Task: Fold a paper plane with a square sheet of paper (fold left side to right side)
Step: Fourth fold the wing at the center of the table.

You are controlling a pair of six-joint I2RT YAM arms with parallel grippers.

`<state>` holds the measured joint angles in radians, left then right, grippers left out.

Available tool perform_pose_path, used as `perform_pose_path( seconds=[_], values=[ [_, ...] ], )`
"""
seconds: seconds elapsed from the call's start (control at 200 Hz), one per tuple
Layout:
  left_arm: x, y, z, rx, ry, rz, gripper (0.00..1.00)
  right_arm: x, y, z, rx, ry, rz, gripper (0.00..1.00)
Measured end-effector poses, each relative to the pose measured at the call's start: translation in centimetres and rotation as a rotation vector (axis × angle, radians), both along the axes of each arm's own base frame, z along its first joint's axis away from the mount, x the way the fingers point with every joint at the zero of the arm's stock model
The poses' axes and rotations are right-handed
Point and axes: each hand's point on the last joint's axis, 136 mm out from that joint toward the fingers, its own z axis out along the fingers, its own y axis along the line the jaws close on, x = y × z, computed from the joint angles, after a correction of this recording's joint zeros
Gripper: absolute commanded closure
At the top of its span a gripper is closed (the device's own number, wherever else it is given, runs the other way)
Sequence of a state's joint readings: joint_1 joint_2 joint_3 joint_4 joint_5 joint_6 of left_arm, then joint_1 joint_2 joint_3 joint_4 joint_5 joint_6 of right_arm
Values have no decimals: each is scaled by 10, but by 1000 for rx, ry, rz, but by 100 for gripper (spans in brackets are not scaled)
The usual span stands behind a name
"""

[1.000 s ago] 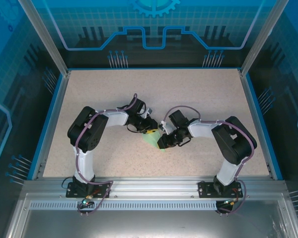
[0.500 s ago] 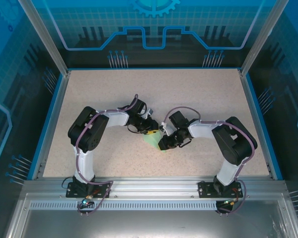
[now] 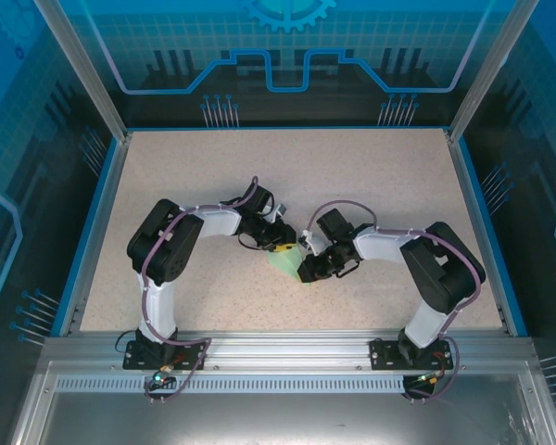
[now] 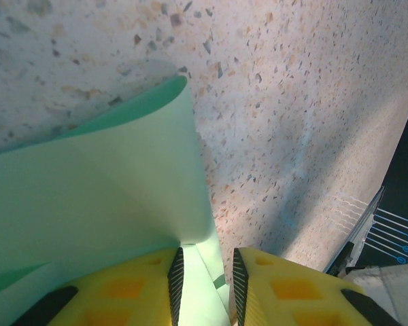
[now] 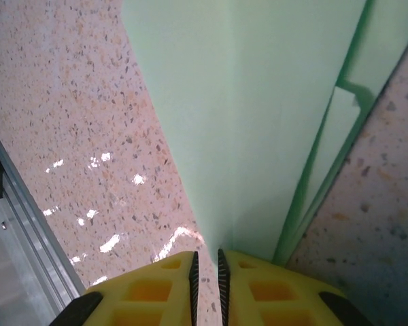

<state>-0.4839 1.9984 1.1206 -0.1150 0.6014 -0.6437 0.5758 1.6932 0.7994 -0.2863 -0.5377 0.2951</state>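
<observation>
At the square sheet of paper [image 4: 102, 197], left gripper [image 4: 205, 265] and right gripper [image 5: 205, 261] sit part open.

No legible text, label, brand or number; a wordless gear emblem [image 3: 288, 11] on the blue back panel [image 3: 287, 56].

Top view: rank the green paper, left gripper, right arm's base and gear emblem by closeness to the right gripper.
From the right gripper:
1. green paper, at its fingertips, mid-table.
2. left gripper, just to its left, on the same sheet.
3. right arm's base, near edge, right.
4. gear emblem, far back, centre.
</observation>
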Motion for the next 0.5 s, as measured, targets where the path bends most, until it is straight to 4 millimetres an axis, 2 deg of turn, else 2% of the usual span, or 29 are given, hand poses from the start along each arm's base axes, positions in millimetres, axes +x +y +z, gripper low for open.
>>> perform_pose_path(
  seconds=[0.275,0.385,0.495],
  values=[
    [0,0,0,-1,1,-1,71,-3,1,25,32,5,-26,81],
    [0,0,0,-1,1,-1,71,-6,4,26,40,24,-23,82],
    [0,0,0,-1,1,-1,71,-11,6,18,30,63,-21,82]
  ],
)
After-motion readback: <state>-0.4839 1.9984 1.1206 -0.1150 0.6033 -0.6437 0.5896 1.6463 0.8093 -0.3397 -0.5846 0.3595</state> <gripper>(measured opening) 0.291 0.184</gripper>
